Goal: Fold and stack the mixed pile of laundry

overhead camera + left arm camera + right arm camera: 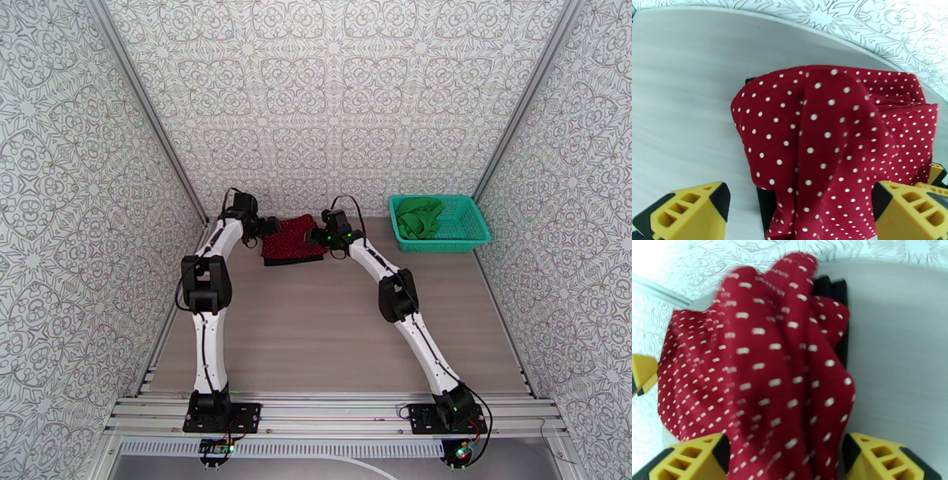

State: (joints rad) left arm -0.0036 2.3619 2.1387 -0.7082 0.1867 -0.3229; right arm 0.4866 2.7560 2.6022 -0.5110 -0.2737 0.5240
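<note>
A dark red garment with fine white dots (294, 238) lies bunched on top of a folded black garment (292, 259) at the back of the table. My left gripper (270, 227) is at its left edge and my right gripper (325, 236) at its right edge. In the left wrist view the left gripper (800, 197) is open, its yellow fingers (691, 209) wide apart with loose red cloth (821, 130) between them and black cloth (766, 203) beneath. The right gripper (786, 447) is also open over the red cloth (758, 358), which is motion-blurred there. The bright green garment (417, 217) sits in the basket.
A teal mesh basket (466, 237) stands at the back right, close to the right wall. Patterned walls close in the back and both sides. Bare wooden tabletop (316, 331) stretches between the arms toward the near rail.
</note>
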